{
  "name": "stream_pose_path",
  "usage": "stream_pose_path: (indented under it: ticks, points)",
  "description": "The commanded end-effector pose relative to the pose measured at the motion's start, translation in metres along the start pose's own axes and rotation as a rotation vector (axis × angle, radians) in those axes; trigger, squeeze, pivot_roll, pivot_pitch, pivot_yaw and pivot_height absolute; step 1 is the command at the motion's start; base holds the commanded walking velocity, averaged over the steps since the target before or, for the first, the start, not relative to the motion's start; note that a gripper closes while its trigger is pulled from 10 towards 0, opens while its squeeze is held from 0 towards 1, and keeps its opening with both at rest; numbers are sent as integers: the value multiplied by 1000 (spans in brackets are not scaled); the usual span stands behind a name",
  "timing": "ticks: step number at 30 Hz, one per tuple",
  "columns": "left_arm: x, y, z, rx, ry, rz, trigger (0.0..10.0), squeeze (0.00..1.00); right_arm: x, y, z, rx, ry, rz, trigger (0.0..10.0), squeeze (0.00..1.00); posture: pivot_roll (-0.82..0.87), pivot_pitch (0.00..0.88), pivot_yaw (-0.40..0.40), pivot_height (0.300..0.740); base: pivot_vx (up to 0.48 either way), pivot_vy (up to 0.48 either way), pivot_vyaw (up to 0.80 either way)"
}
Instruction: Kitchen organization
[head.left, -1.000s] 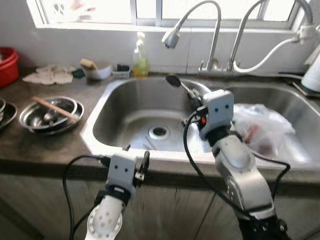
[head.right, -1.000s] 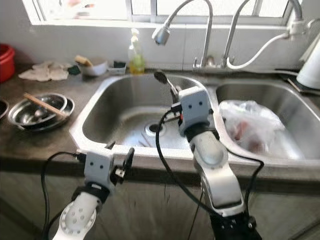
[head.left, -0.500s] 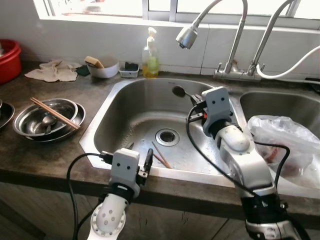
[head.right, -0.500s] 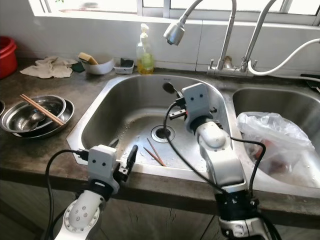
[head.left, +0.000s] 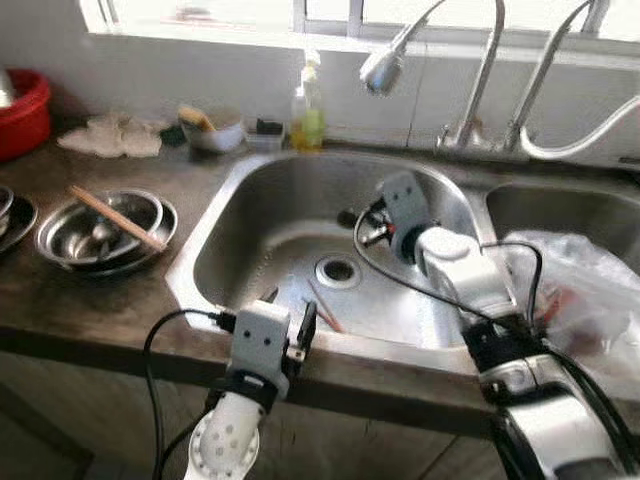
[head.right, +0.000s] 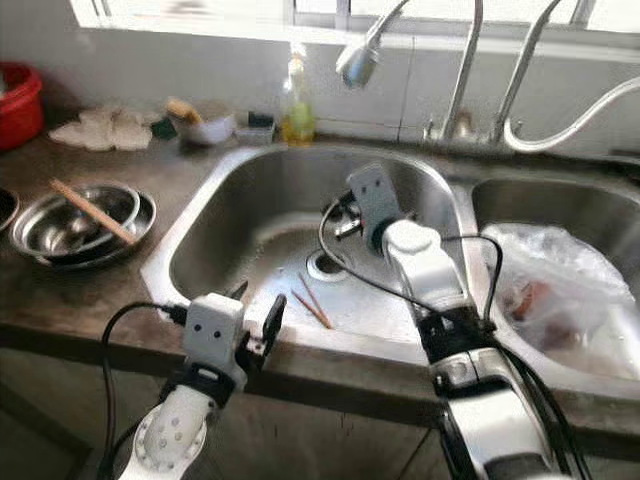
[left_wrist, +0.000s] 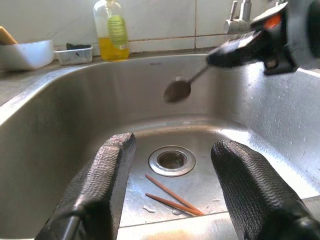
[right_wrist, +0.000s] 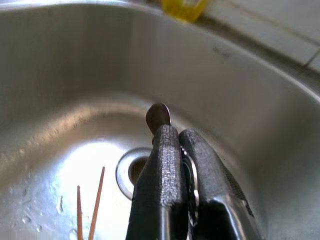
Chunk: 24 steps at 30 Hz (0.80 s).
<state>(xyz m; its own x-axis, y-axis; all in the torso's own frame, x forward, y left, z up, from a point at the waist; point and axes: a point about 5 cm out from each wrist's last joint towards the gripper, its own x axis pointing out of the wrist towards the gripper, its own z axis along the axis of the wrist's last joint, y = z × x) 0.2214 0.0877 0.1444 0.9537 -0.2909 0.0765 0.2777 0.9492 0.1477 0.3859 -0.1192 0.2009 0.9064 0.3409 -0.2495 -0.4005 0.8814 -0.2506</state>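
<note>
Kitchen counter with a double stainless sink (head.left: 200, 262) under a bright window. Right gripper (right_wrist: 172, 135) reaching into the left basin, fingers pressed together on the handle of a metal spoon (left_wrist: 178, 90), bowl of the spoon hanging in the air above the drain (left_wrist: 171, 159), toward the basin's back wall. Two wooden chopsticks (left_wrist: 172, 197) lying flat on the basin floor, just in front of the drain, near the front wall. Left gripper (left_wrist: 170, 185) hovering at the sink's front rim, fingers (left_wrist: 102, 185) spread wide apart, holding nothing, pointing toward the drain and chopsticks.

On the counter along the sink's left edge, stacked steel bowls (head.left: 100, 230) with another chopstick pair (head.left: 115, 217) resting across them. Red basin (head.left: 22, 110) at the counter's far left corner. Along the back edge: a crumpled cloth (head.left: 105, 138), a small white bowl (head.left: 212, 132) with a sponge, a yellow dish soap bottle (head.left: 307, 112). Curved faucet (head.left: 440, 62) with spray head over the back rim. In the right basin, a crumpled clear plastic bag (head.left: 580, 300) with something reddish inside.
</note>
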Motion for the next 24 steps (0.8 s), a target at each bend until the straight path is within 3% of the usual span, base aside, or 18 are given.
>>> stream_pose_path:
  ticks: [1,8,9,10,11,12,22,23,24]
  points:
    - [-3,-1,-5,8,34,10,10000,0,7,6,-6,-43,52,58,10000,0,169,81,-73,740,0,0,0]
    - [-4,-3,-6,6,39,10,10000,0,15,17,-23,-32,118,116,10000,0,183,77,-87,740,0,0,0]
    - [-5,-2,-6,4,42,13,10000,0,16,20,-24,-34,119,137,10000,314,177,75,-81,740,0,0,0]
    - [-5,-2,-6,3,42,13,10000,0,16,21,-24,-32,119,142,10000,510,177,75,-81,740,0,0,0]
    - [-5,-2,-6,3,42,13,10000,0,16,21,-24,-32,119,142,10000,510,177,75,-81,740,0,0,0]
    - [-5,-3,-7,3,42,12,10000,0,17,20,-24,-22,121,145,10000,1000,175,71,-85,740,0,0,0]
    - [-2,-3,-8,5,41,5,10000,0,14,8,-24,-25,84,73,10000,1000,170,64,-73,740,0,0,0]
    - [-2,-2,-8,5,42,6,10000,0,14,7,-24,-21,82,65,10000,820,169,63,-73,740,0,0,0]
    - [-1,-2,-8,8,43,7,10000,0,12,6,-24,-20,75,64,10000,514,168,66,-73,740,0,0,0]
